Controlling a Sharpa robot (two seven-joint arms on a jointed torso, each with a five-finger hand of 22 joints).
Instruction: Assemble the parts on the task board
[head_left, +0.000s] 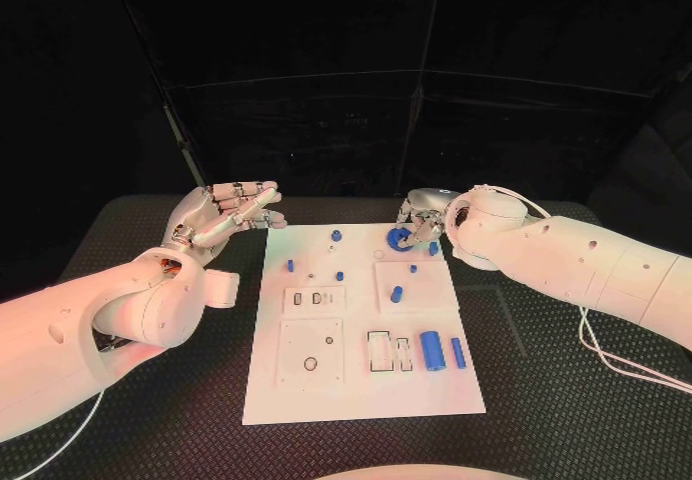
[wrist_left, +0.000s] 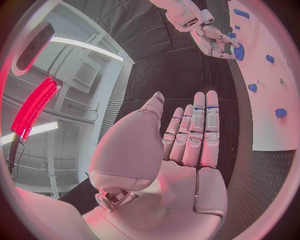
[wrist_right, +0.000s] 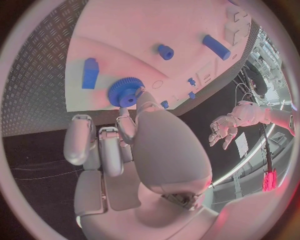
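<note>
Your right hand (wrist_right: 134, 150) touches the round blue toothed gear (wrist_right: 125, 93) with its fingertips at the white task board's (head_left: 361, 380) far edge, grip unconfirmed, while your open left hand (head_left: 224, 215) hovers well apart.

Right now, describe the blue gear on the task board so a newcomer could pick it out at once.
Start at the white task board in the middle of the black table and go to its far end, on the robot's right. There, at the fingertips of the right robot hand, sits the blue gear. It is the one round, toothed, ring-shaped blue part; its neighbours are small pegs and blocks.
</note>
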